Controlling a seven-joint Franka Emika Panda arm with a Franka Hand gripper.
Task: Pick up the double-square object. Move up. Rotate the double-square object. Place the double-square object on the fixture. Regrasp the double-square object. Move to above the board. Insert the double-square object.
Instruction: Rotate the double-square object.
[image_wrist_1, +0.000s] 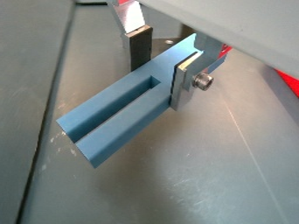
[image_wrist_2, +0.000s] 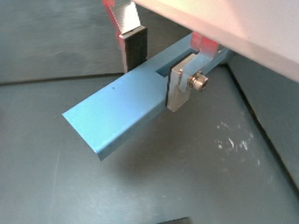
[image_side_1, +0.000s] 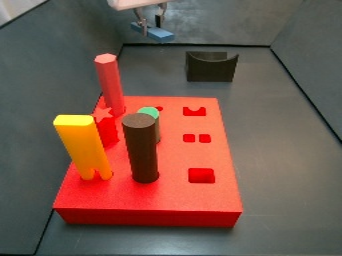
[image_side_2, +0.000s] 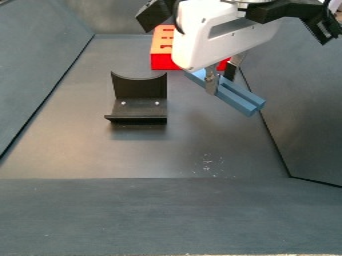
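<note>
While the gripper (image_wrist_1: 158, 66) hangs above the dark floor, its two flat silver fingers (image_wrist_1: 184, 80) are clamped near the middle of the slim slate-blue double-square object (image_wrist_1: 114, 118), which slants downward in both wrist views, its two prongs free. In a side view the peg (image_side_2: 238, 95) is held in the air, right of the small dark notched fixture (image_side_2: 136, 98). The large flat red board (image_side_1: 201, 200) carries five upright pegs: two red (image_side_1: 110, 85), one yellow (image_side_1: 82, 146), one dark brown cylinder (image_side_1: 140, 147), one green cylinder.
</note>
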